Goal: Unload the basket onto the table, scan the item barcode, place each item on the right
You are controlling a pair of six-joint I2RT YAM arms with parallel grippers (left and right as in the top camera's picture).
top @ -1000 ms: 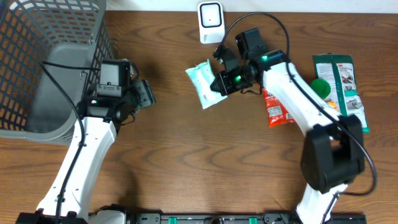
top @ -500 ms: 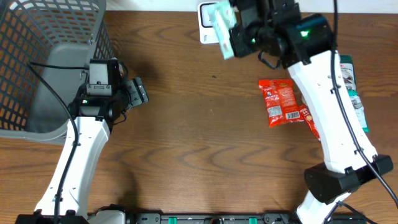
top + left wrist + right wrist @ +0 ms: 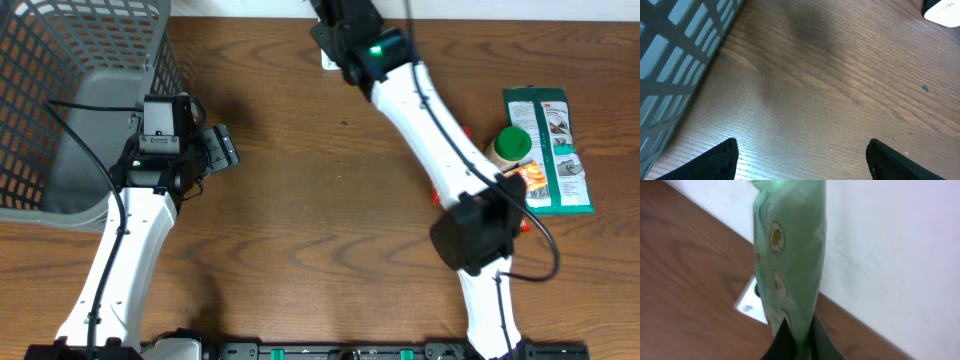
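Since the earlier frame my right claw (image 3: 799, 341) had swung farther back, clamped on the pale green soft plastic packet (image 3: 790, 265), held upright near the white scanner box (image 3: 751, 303). My left claw (image 3: 800, 155) stood open over the brown wooden table (image 3: 830, 90).

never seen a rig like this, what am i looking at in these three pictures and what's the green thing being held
Two white robot arms work at a wooden table. One picture looks down from above; the other two come from a camera on each wrist. The left gripper is open and empty, near a grey basket. The right gripper is shut on a green pouch, held upright near a white barcode scanner by the wall. A green packet and a green-capped bottle lie on the right.
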